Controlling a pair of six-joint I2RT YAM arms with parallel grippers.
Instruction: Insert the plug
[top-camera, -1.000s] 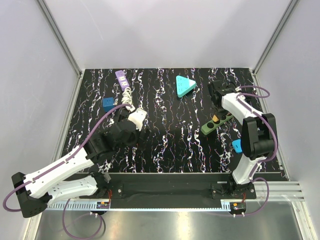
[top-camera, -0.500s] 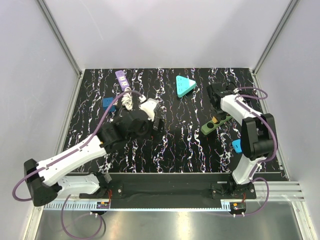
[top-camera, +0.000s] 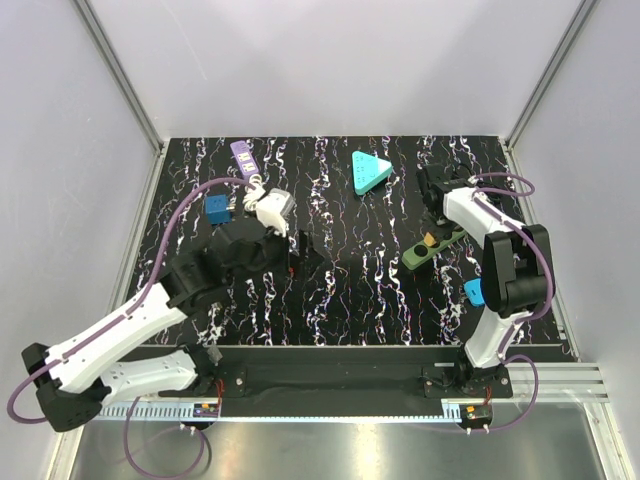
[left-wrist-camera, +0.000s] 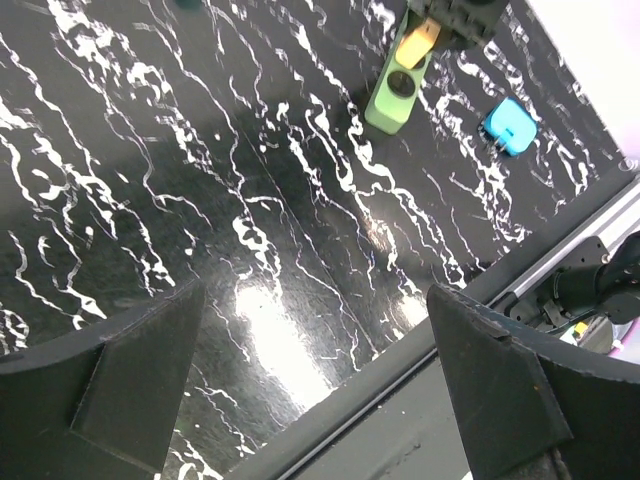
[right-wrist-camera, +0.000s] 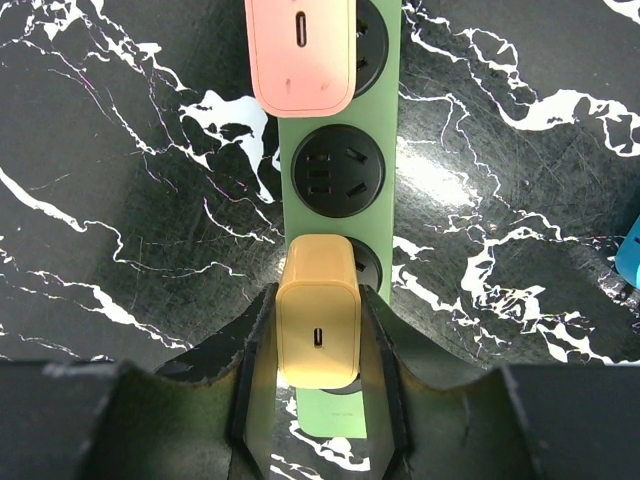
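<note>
On the right side of the black white-veined marbled table (top-camera: 340, 300) lies the long green plastic power strip (right-wrist-camera: 340, 130). The small yellow rounded charger plug (right-wrist-camera: 318, 335) stands over the strip's second socket from the near end. The right gripper (right-wrist-camera: 318, 300) is closed on that plug, one finger pressed to each of its sides. The middle socket (right-wrist-camera: 338, 170) is bare, and a pink rounded charger plug (right-wrist-camera: 300, 50) already fills the fourth. The yellow plug looks lined up with its socket and at least partly in, but the frames do not show whether its pins are fully home. What seems left is a last downward press, if needed, then letting go and lifting clear. The left gripper (left-wrist-camera: 315, 300) hangs over the middle of the table with its jaws spread wide and nothing between them. A small blue plug (top-camera: 473, 292) lies loose just near of the strip.
</note>
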